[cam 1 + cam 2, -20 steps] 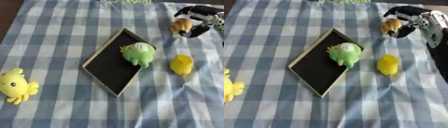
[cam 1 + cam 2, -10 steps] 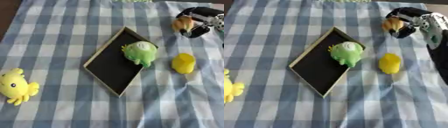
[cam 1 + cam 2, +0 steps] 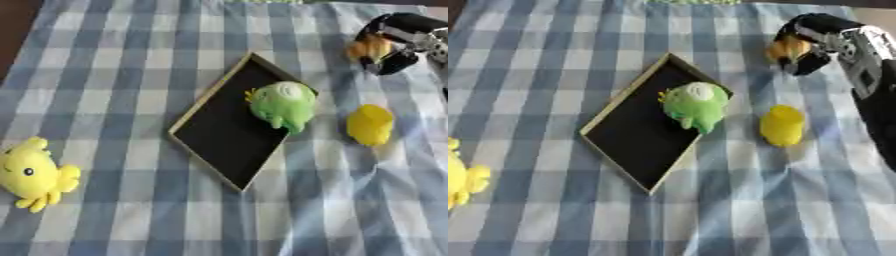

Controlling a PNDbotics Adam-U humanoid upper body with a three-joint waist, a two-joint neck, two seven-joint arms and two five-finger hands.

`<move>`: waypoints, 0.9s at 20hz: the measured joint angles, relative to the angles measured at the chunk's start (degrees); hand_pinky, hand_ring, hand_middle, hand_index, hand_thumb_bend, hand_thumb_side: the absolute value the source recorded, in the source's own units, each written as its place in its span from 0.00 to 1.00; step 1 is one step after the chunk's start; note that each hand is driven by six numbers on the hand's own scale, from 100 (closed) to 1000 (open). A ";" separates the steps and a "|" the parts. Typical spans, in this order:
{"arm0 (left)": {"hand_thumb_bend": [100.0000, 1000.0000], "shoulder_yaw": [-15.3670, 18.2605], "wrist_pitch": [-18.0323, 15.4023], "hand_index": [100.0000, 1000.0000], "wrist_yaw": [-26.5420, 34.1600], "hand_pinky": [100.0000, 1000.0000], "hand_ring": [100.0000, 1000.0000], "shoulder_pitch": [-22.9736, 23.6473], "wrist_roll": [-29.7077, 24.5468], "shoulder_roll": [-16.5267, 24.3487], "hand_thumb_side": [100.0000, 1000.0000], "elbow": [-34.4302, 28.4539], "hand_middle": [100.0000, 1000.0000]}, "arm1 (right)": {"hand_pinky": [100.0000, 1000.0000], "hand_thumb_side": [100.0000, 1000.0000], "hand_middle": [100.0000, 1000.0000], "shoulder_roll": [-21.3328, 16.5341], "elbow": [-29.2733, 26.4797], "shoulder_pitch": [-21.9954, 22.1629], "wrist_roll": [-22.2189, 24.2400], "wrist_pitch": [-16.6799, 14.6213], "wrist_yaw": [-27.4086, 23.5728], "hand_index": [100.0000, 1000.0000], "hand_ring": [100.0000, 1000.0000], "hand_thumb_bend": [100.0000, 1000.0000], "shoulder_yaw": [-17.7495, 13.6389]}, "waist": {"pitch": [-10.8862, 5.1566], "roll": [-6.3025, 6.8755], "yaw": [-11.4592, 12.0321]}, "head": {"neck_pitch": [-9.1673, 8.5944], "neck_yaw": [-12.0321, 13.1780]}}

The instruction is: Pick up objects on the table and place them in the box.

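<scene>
The box (image 3: pixel 229 131), a shallow dark tray with a pale rim, lies askew on the checked cloth covering the tabletop (image 3: pixel 114 60). A green plush toy (image 3: pixel 282 104) is already seated in it, against the box's far right rim. A small orange object (image 3: pixel 787 48) is on the cloth beyond the box, to its far right, with the fingers of the right robot hand (image 3: pixel 808 45) curled round it. The carrying step is judged to be still to come: the orange object has not been lifted and is not yet over the box. A move toward the box's open dark floor, nearer than the green toy, is called for, then a release. A yellow object (image 3: pixel 370 125) remains on the cloth just right of the box, and a yellow plush toy (image 3: pixel 31 172) well to its left. The left robot hand is not shown.
</scene>
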 measured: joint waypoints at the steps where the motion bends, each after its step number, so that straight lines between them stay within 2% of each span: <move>1: 0.15 0.00 0.00 0.79 0.01 0.67 0.81 0.00 0.00 -0.01 0.73 0.00 0.66 | 0.90 0.00 0.53 0.00 -0.08 0.03 -1.18 0.09 0.14 0.60 0.77 0.16 0.01 | 0.00 0.00 -0.05 | 0.00 -0.03; 3: 0.15 0.00 -0.01 0.79 0.10 0.67 0.81 0.01 0.00 -0.03 0.73 0.00 0.66 | 0.90 0.00 0.50 0.00 -0.38 0.49 -3.89 0.27 0.49 0.57 0.75 0.16 0.04 | 0.00 0.00 -0.09 | 0.00 -0.13; 9: 0.15 0.00 -0.01 0.79 0.18 0.68 0.81 0.08 0.00 -0.34 0.73 0.01 0.66 | 0.90 0.00 0.49 0.01 -1.49 1.13 -10.77 0.00 0.21 0.56 0.73 0.12 0.45 | -0.06 0.00 -0.60 | 0.07 -0.41; 13: 0.15 0.01 -0.01 0.79 0.19 0.68 0.81 0.14 0.00 -0.44 0.73 0.02 0.66 | 0.89 0.00 0.49 -1.04 -4.64 2.63 -10.95 -1.22 -2.07 0.56 0.73 0.11 1.34 | -0.15 -0.17 -1.23 | 0.49 -0.38; 15: 0.15 0.01 -0.01 0.79 0.20 0.68 0.81 0.17 0.00 -0.44 0.73 0.03 0.66 | 0.89 0.00 0.49 -2.18 -7.39 3.74 -10.22 -1.85 -4.03 0.57 0.73 0.07 1.92 | -0.41 -0.37 -1.59 | 0.55 -0.29; 16: 0.15 0.02 -0.01 0.79 0.20 0.68 0.81 0.18 0.00 -0.44 0.73 0.03 0.66 | 0.89 0.00 0.50 -2.76 -9.07 4.42 -9.75 -2.12 -5.41 0.58 0.73 0.02 2.23 | -0.71 -0.39 -1.72 | 0.58 -0.20; 18: 0.15 0.02 -0.01 0.79 0.21 0.68 0.81 0.19 0.00 -0.44 0.73 0.03 0.66 | 0.88 0.00 0.50 -4.28 -13.35 6.23 -8.47 -2.54 -9.10 0.58 0.73 0.00 3.08 | -1.16 -0.50 -1.89 | 0.60 0.00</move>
